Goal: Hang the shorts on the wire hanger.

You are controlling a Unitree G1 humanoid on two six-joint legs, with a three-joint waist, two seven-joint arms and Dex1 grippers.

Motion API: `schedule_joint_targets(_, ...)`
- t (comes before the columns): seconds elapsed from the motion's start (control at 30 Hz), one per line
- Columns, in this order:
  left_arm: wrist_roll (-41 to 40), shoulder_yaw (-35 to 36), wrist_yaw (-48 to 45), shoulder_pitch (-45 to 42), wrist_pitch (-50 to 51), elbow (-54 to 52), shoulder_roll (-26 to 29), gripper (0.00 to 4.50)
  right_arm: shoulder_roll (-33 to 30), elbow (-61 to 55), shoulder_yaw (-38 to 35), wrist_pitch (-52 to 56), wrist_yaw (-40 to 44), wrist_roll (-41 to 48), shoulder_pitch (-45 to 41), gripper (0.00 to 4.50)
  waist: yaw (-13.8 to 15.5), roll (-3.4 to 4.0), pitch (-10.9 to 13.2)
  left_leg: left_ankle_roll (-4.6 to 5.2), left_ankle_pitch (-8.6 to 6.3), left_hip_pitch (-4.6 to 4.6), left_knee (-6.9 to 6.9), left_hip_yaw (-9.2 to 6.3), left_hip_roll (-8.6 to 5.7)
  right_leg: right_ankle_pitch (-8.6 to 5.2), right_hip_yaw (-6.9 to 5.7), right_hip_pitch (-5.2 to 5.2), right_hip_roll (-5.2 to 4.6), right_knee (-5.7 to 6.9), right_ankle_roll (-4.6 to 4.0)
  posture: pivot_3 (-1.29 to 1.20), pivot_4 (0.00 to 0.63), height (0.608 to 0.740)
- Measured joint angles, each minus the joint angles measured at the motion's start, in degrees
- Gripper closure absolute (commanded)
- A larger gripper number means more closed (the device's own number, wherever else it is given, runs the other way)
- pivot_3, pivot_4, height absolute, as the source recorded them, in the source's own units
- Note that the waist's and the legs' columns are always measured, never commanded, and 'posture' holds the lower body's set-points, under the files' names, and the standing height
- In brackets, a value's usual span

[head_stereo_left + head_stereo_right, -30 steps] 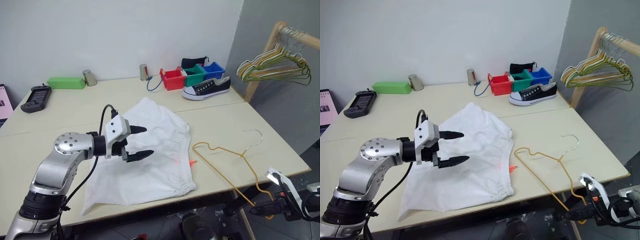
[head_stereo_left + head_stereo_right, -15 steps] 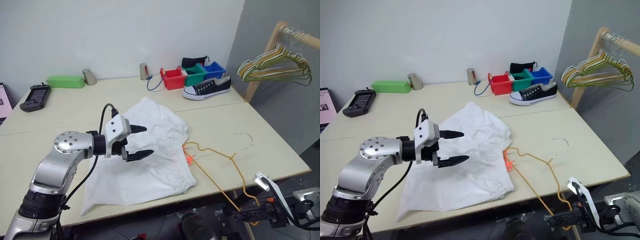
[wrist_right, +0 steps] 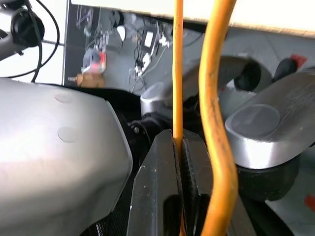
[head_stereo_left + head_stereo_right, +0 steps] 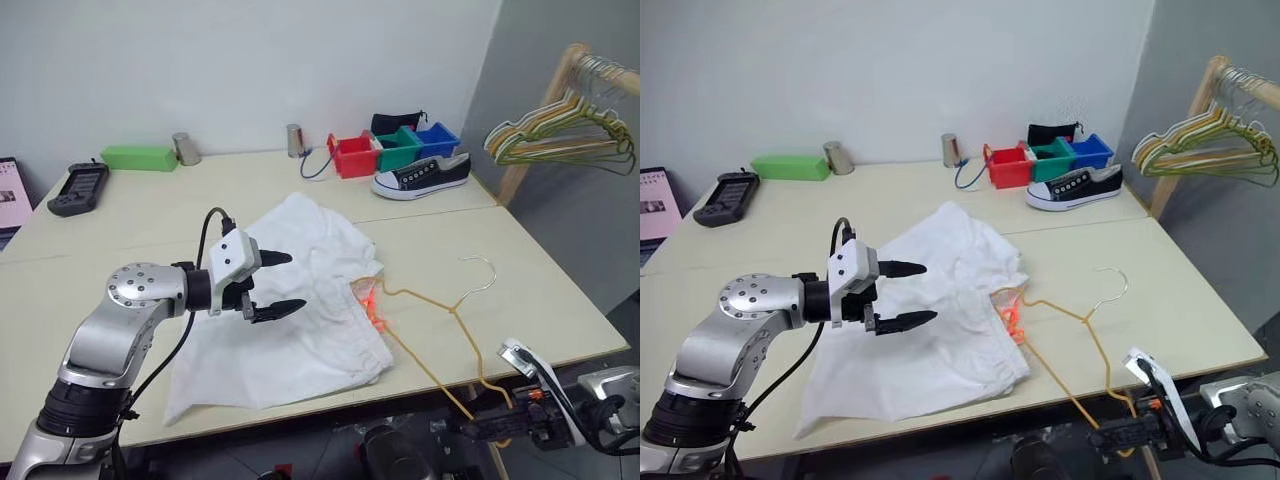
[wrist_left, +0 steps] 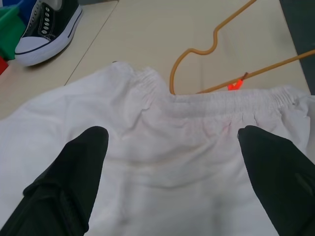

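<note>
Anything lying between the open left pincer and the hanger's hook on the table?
Yes. In the left eye view, the shorts lie between the left pincer and the wire hanger; their gathered waistband and orange drawstring sit there, then bare table.

Setting: robotics lab or test room, staged as a laundry corner. Evidence:
- Plain pale bench [image 4: 130, 215] built from two tops pushed together, set against a bare white wall [image 4: 250, 60].
- Props along the far edge are unrelated to one another: red, green and blue plastic bins [image 4: 395, 150], a single black sneaker [image 4: 420, 177], two metal cups [image 4: 183, 148], a green box [image 4: 140, 157].
- A handheld controller [image 4: 78, 188] lies on the bench at the left.
- Wooden clothes rack [image 4: 555, 100] with a bunch of hangers [image 4: 560, 135] at the right.
- Right wrist view shows loose cabling and electronics [image 3: 133, 42] under the bench.
</note>
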Motion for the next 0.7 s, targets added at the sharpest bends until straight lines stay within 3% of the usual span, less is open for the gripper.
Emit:
schedule_joint_targets(0.47, 0.55, 0.01, 0.28, 1.15, -0.95, 0.01, 1.65, 0.04, -3.28, 2.48, 3.93, -3.76, 0.07, -0.7, 3.13, 4.5, 3.19, 0.04, 0.26, 0.22, -0.3, -0.15, -0.02, 0.07, 0.01, 0.01, 0.0, -0.01, -0.01, -0.39, 0.01, -0.29, 0.074, 0.74)
schedule_joint_targets(0.7, 0.86, -0.03, 0.35, 1.07, -1.12, 0.01, 1.76, 0.04, 6.68, 5.92, 5.45, 2.47, -4.04, 2.74, -3.23, 4.5, 4.12, 0.09, 0.37, 0.33, -0.27, -0.29, -0.03, 0.03, 0.01, 0.02, 0.01, 0.01, 0.05, -0.38, 0.03, -0.27, 0.073, 0.74)
